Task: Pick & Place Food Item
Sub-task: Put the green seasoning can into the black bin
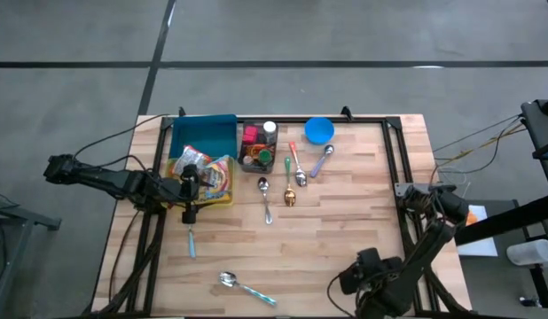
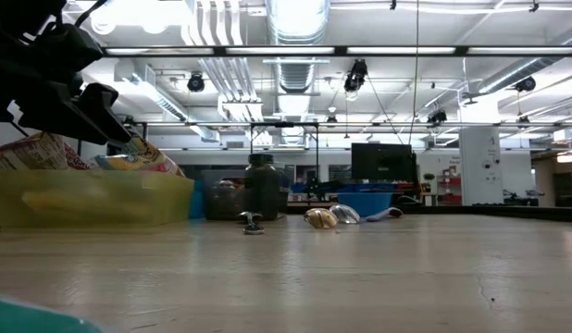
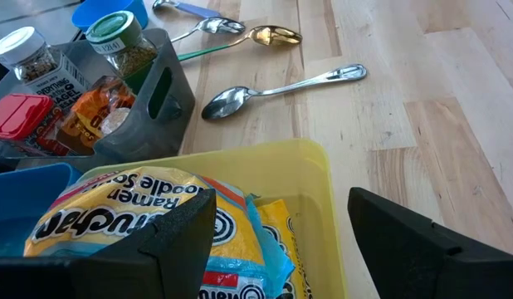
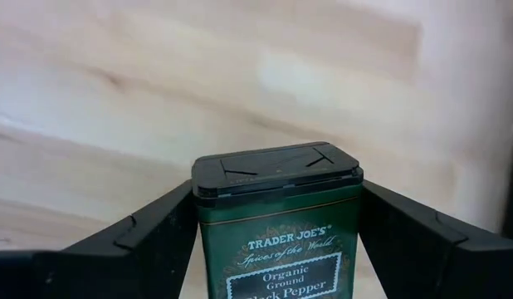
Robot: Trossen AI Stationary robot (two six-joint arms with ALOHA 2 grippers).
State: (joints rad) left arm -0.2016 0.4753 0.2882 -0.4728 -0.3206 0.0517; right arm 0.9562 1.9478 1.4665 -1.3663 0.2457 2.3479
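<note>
My left gripper (image 3: 277,241): fingers spread wide, holding nothing, poised over the near corner of the yellow bin (image 3: 310,178). My right gripper (image 4: 277,241): closed on a green black-pepper tin (image 4: 277,216), at the table's front right edge.
Surface: light wooden table (image 1: 345,230), dark-framed.
Room: grey floor; open hall with ceiling lights and ducts beyond.
Ramen packet (image 3: 132,212): lies in the yellow bin, directly beneath my left fingers, partly under one of them.
Grey caddy (image 3: 161,108): beside the bin, holding spice jars.
Spoons (image 3: 277,83): several loose to the right of the caddy.
Blue bowl (image 1: 319,130): far edge.
</note>
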